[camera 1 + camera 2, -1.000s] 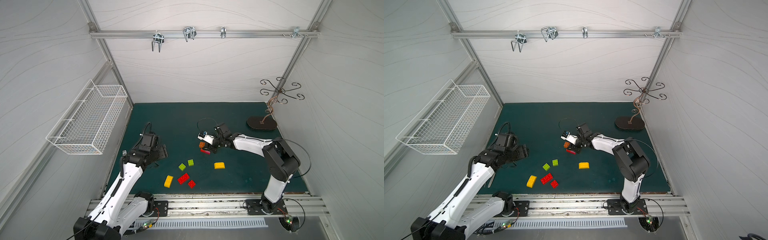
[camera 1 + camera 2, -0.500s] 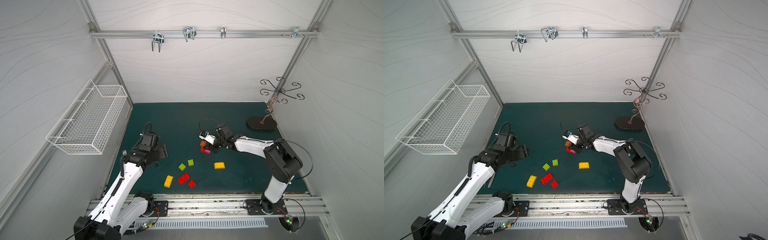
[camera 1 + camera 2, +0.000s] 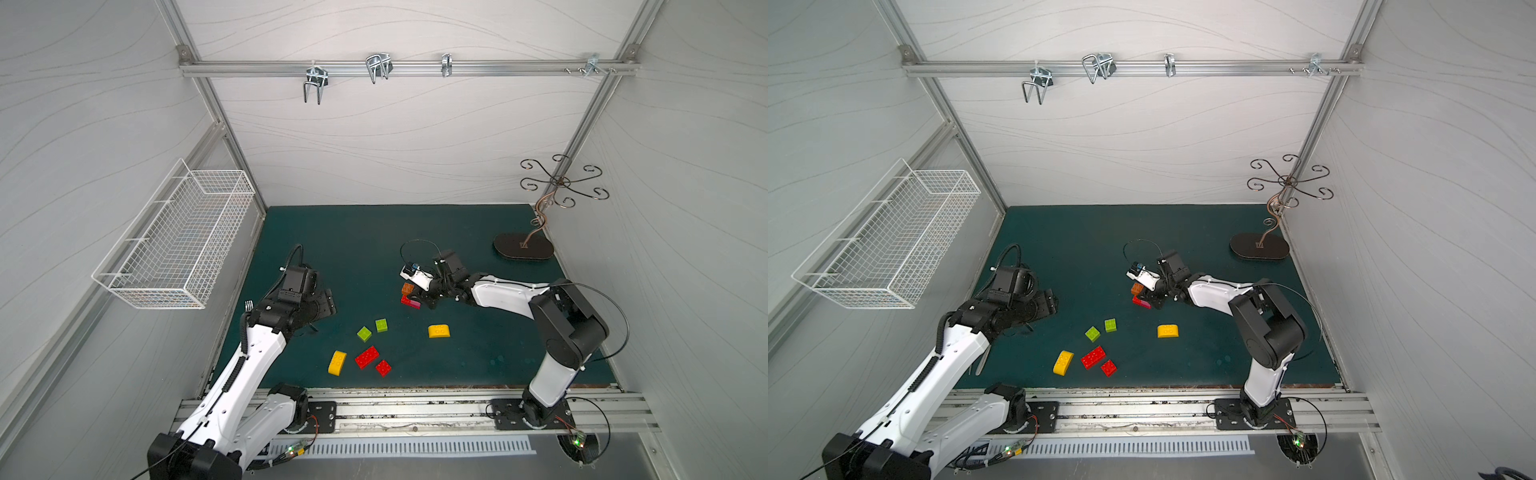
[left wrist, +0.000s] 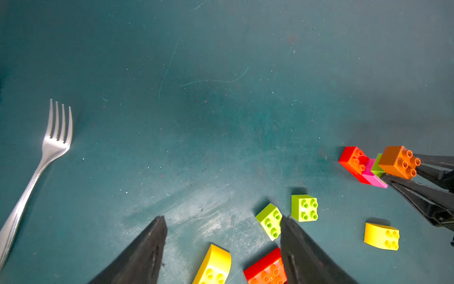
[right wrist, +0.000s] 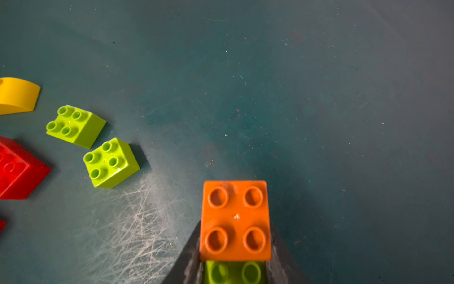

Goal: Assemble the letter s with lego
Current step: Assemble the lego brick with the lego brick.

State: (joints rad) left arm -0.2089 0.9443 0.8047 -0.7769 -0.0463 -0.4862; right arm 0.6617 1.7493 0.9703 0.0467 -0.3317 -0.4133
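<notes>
White walls point(image 3: 395, 137) enclose a teal mat point(image 3: 353, 232) (scuffed); a wire basket point(image 3: 178, 237) hangs.

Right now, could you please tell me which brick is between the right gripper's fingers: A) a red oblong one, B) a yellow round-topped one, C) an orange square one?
C: the right wrist view shows the orange square brick clamped between the fingers of the right gripper, a lime green brick joined to it.

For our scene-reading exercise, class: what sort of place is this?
Probably a robot lab test cell: left arm and right arm bolted to a front rail, white walls on an aluminium frame, lego bricks on a green mat.
</notes>
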